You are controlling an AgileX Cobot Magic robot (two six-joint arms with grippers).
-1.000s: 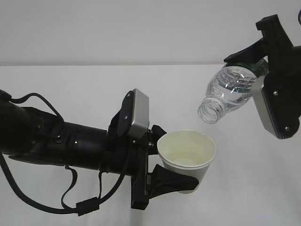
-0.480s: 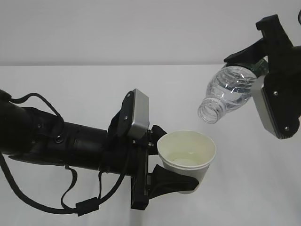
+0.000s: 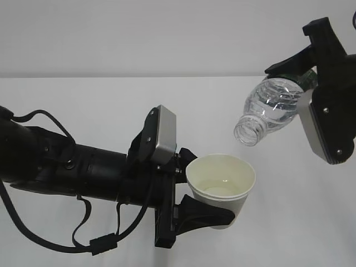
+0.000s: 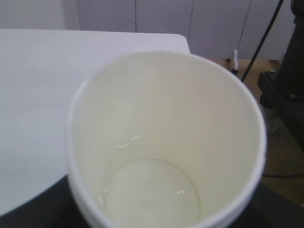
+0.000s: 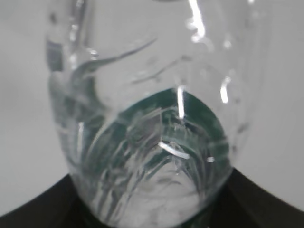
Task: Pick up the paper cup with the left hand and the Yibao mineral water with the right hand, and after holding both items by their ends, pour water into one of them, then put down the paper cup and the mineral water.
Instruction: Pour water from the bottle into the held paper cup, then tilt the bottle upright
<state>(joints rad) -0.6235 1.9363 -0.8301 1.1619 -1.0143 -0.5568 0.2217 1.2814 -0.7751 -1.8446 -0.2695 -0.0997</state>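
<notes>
Nearest the exterior camera, the left hand point(image 3: 194, 189), a black arm with looping black cables point(image 3: 67, 233) and a grey-silver block point(image 3: 161, 133) on its wrist, reaches in from the left and grips the paper cup point(image 3: 221, 189) around its lower wall, its two black fingers point(image 3: 203, 214) closed on either side. The cup stands upright above the white table point(image 3: 83, 105), mouth open to the sky, its rolled rim and cream inside plain to see; the left wrist view looks straight down into it and shows a few bright glints near the bottom, though whether water lies there cannot be told. Above and to the right of the cup, well clear of its rim, the Yibao mineral water point(image 3: 267, 108) hangs tilted, its uncapped neck pointing down and to the left toward the cup. The right hand point(image 3: 311, 72), black with a grey-silver plate point(image 3: 320, 130) on its wrist, clamps the bottle at its far end, where the dark green label band shows between the fingers. The right wrist view is filled by the clear ribbed body, green showing through it. Behind everything runs a plain pale wall point(image 3: 167, 33); nothing stands between neck and cup.
</notes>
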